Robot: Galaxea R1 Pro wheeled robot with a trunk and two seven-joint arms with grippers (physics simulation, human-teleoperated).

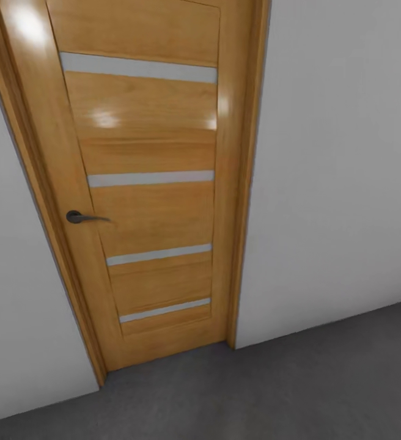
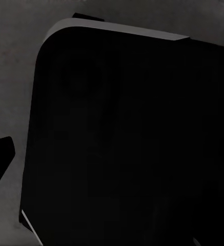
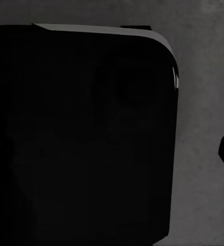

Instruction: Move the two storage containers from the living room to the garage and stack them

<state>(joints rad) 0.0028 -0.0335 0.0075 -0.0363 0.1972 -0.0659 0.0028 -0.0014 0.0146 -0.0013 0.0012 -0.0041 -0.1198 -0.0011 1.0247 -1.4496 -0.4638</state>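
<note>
Floor (image 1: 323,391) is dark grey speckled concrete below a wooden door (image 1: 151,183).

Dark grey speckled concrete floor (image 1: 298,391) across the bottom of the head view, rough-looking and matte, running right up to the base of the pale wall and under the foot of the wooden door. Same grey floor (image 2: 12,77) in the left wrist view, showing as a dim mottled patch around a big black rounded shape. Ditto in the right wrist view, floor (image 3: 206,77) as a grey textured strip along the dark shape's edge.
</note>
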